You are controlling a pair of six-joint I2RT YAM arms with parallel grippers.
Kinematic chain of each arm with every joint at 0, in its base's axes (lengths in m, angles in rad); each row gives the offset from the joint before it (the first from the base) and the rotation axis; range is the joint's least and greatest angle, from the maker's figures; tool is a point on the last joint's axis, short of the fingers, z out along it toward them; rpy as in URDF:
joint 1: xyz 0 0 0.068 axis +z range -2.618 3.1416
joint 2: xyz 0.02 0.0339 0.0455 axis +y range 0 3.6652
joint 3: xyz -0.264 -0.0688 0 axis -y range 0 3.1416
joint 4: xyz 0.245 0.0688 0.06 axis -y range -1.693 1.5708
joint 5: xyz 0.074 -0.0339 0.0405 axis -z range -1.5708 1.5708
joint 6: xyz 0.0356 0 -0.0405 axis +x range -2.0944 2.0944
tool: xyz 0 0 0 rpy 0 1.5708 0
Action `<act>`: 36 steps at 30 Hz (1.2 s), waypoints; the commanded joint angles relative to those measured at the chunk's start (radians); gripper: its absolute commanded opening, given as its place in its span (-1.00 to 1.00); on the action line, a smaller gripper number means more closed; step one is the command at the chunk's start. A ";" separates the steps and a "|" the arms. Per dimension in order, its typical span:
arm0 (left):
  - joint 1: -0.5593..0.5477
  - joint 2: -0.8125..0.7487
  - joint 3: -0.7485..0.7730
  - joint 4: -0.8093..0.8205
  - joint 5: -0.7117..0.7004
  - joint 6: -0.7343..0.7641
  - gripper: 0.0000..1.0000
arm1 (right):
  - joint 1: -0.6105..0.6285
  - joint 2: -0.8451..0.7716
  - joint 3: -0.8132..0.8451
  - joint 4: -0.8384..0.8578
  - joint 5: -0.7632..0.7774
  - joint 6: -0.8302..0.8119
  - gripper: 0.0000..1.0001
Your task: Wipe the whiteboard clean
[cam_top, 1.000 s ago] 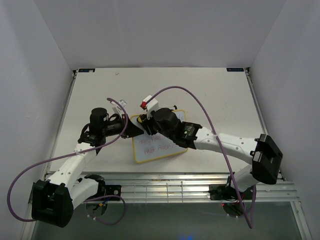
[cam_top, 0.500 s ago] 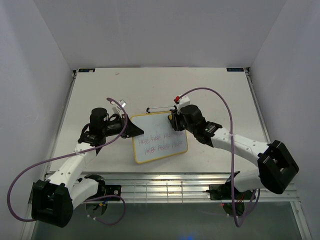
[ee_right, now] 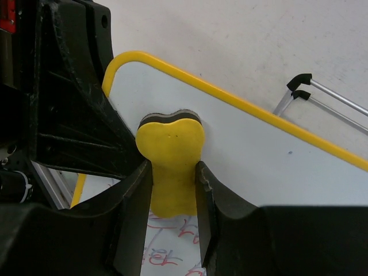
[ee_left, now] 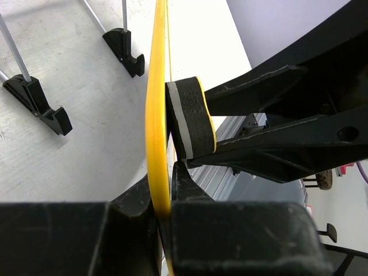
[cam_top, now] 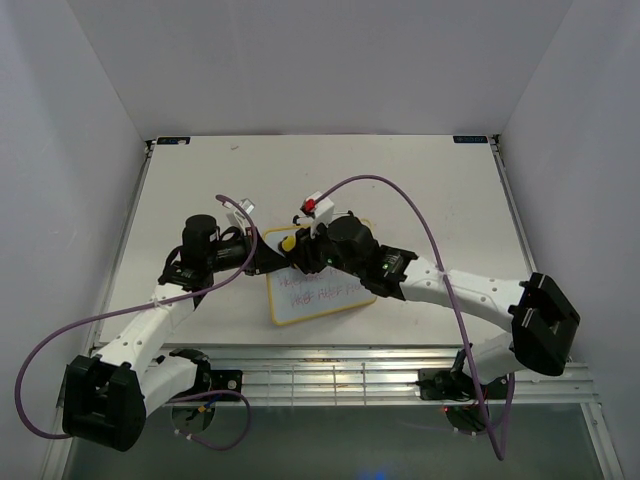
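Note:
The whiteboard (cam_top: 318,300), white with a thin yellow frame, bears pink-red handwriting on its lower part. My left gripper (cam_top: 266,262) is shut on its left edge. In the left wrist view the yellow frame (ee_left: 156,115) runs edge-on between the closed jaws of that gripper (ee_left: 164,190). My right gripper (cam_top: 292,246) is shut on a yellow sponge eraser (ee_right: 169,167). It presses the eraser's dark pad (ee_left: 190,123) against the board (ee_right: 247,149) near its upper left corner. The board above the eraser is plain white, and writing shows just below it.
The thin silver wire stand lies on the table behind the board, with its feet (ee_left: 123,49) showing left of the frame and its rods (ee_right: 322,95) beyond the top edge. Purple cables loop over both arms. The table's metal front rail (cam_top: 340,380) runs below the board.
My right gripper swept the eraser from the board's left side to its upper right, then back to the upper left corner. The left gripper kept its hold and stayed in place.

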 commanded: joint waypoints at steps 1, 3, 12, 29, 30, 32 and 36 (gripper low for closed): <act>-0.051 -0.038 0.034 0.164 0.235 -0.015 -1.00 | -0.028 0.040 0.012 -0.016 0.016 0.011 -0.85; -0.052 -0.037 0.029 0.164 0.247 -0.014 -1.00 | -0.069 0.016 -0.034 -0.030 0.016 0.011 -0.84; -0.068 -0.026 0.036 0.164 0.267 -0.005 -1.00 | -0.348 -0.084 -0.204 -0.081 -0.016 -0.039 -0.84; -0.078 -0.009 0.039 0.164 0.227 -0.011 -1.00 | -0.132 -0.004 0.007 -0.056 -0.211 -0.035 -0.84; -0.078 -0.009 0.043 0.162 0.225 -0.011 -1.00 | -0.126 0.002 0.018 -0.056 -0.205 -0.048 -0.84; -0.080 -0.012 0.048 0.164 0.219 -0.012 -1.00 | -0.138 0.007 0.009 -0.064 -0.171 -0.047 -0.84; -0.083 -0.027 0.054 0.165 0.210 -0.014 -1.00 | -0.269 -0.033 -0.108 -0.062 -0.203 -0.021 -0.84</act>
